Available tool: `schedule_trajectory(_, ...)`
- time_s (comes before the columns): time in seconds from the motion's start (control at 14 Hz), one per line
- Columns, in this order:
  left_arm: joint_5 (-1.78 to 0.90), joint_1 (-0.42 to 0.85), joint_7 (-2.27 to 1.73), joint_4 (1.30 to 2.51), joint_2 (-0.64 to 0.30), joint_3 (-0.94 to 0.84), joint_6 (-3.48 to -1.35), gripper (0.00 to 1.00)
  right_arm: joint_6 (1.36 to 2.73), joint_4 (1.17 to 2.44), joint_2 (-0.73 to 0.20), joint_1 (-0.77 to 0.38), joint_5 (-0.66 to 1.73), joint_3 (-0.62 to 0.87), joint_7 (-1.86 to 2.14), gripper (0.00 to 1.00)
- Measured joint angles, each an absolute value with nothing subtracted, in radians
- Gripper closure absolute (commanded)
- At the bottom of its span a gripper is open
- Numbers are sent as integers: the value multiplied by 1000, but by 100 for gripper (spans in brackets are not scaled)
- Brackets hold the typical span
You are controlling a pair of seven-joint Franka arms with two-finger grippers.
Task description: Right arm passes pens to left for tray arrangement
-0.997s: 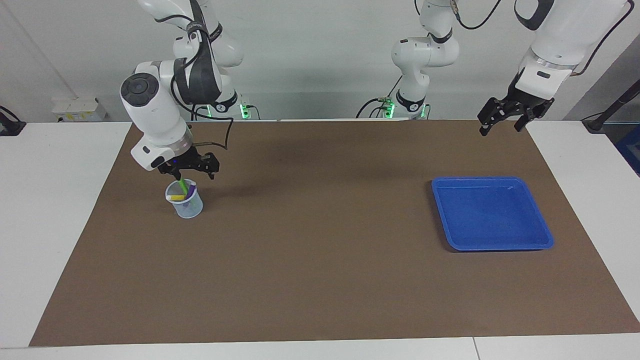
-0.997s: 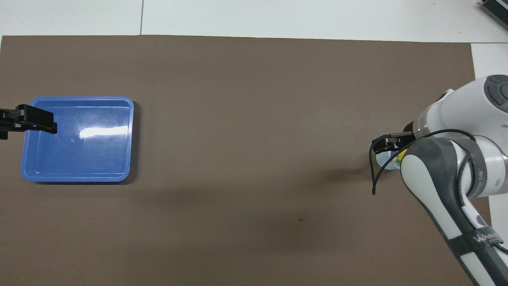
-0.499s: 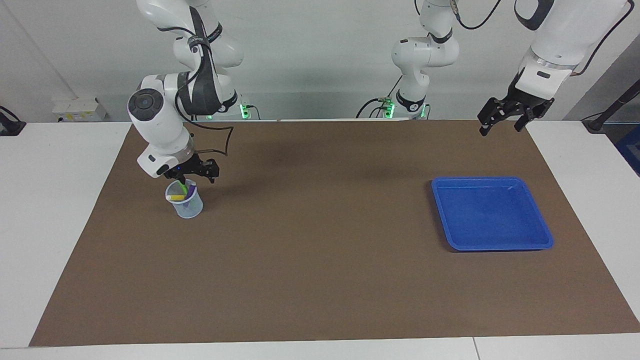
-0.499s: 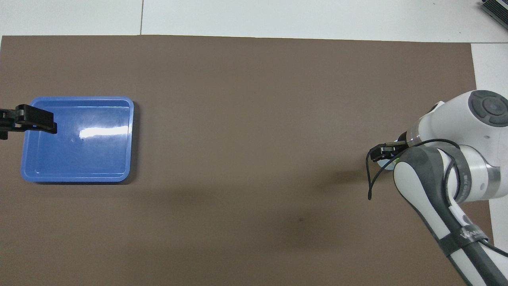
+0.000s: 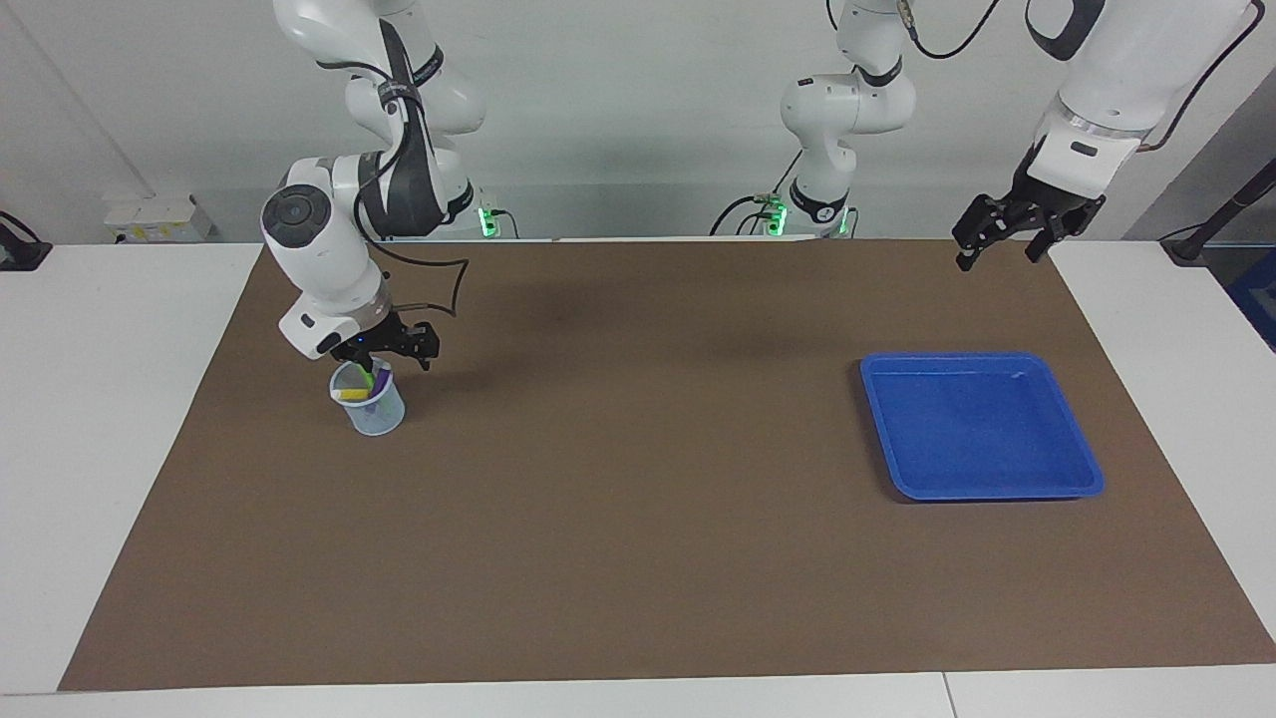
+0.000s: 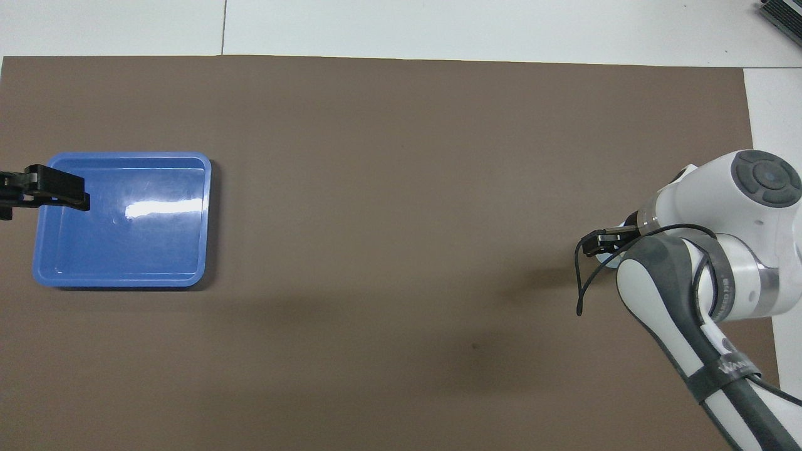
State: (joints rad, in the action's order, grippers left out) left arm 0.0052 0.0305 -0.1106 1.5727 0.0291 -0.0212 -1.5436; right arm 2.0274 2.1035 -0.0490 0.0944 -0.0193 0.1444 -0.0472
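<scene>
Brown matte paper covers the white table (image 5: 120, 419), and the first pick-up looks in hand: the right hand (image 5: 382, 351) sits at the rim of a small clear cup (image 5: 371, 407) holding three slim pens (image 5: 361, 389); it does not grip one yet. Next it closes on a pen, with the left hand (image 5: 1000, 242) waiting open above the table edge near the glossy, empty blue tray (image 5: 1085, 469)

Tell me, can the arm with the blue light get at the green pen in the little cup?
Probably yes. The right hand sits right over the cup, and the green pen sticks up out of the open top just under the hand. Whether the hand already touches the pen cannot be told.
</scene>
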Motion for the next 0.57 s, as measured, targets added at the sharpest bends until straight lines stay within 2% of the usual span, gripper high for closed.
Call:
schedule_trajectory(0.21, 5, 30, -111, 1573, 29, -21, -1544, 0, 2036, 2115, -49, 102, -19, 144, -46, 34)
schedule_trajectory(0.57, 5, 30, -111, 1573, 29, -21, -1544, 0, 2046, 2120, -49, 111, -19, 144, -15, 43)
